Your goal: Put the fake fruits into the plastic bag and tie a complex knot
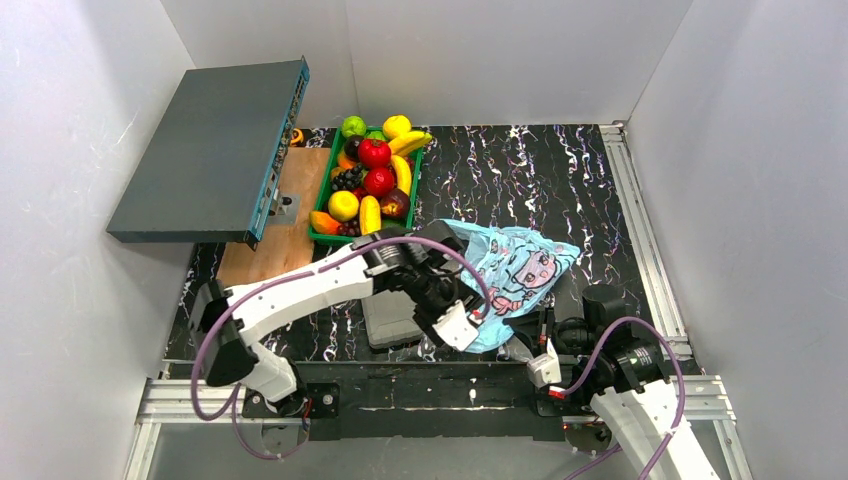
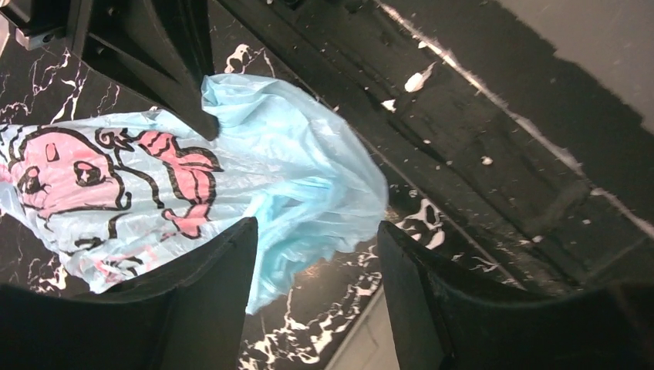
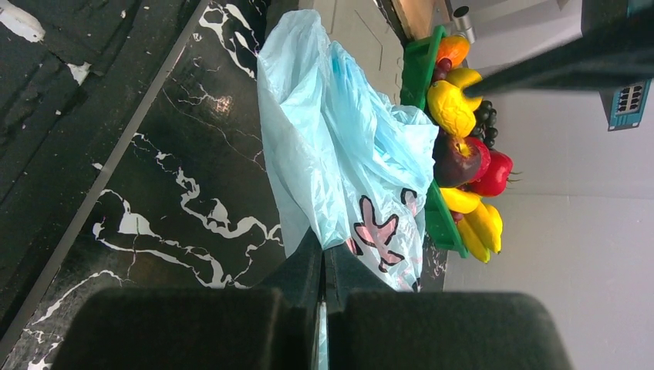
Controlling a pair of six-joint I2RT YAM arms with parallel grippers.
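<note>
The light-blue plastic bag [image 1: 522,262] with pink cartoon faces lies crumpled on the black marbled table; no knot shows. The fake fruits [image 1: 372,172] are piled in a green tray [image 1: 322,236] at the back, also visible in the right wrist view [image 3: 460,158]. My left gripper [image 1: 478,330] is open just above the bag's near-left edge, with loose blue plastic [image 2: 308,193] lying between and beyond its fingers [image 2: 208,285]. My right gripper [image 3: 324,250] is shut on the bag's [image 3: 347,154] near edge. Its fingers [image 2: 181,77] also show in the left wrist view.
A grey ribbed case [image 1: 215,150] hangs over the left back of the table, above a wooden board [image 1: 280,245]. A flat grey plate [image 1: 392,322] lies under my left arm. A metal rail [image 1: 450,395] runs along the near edge.
</note>
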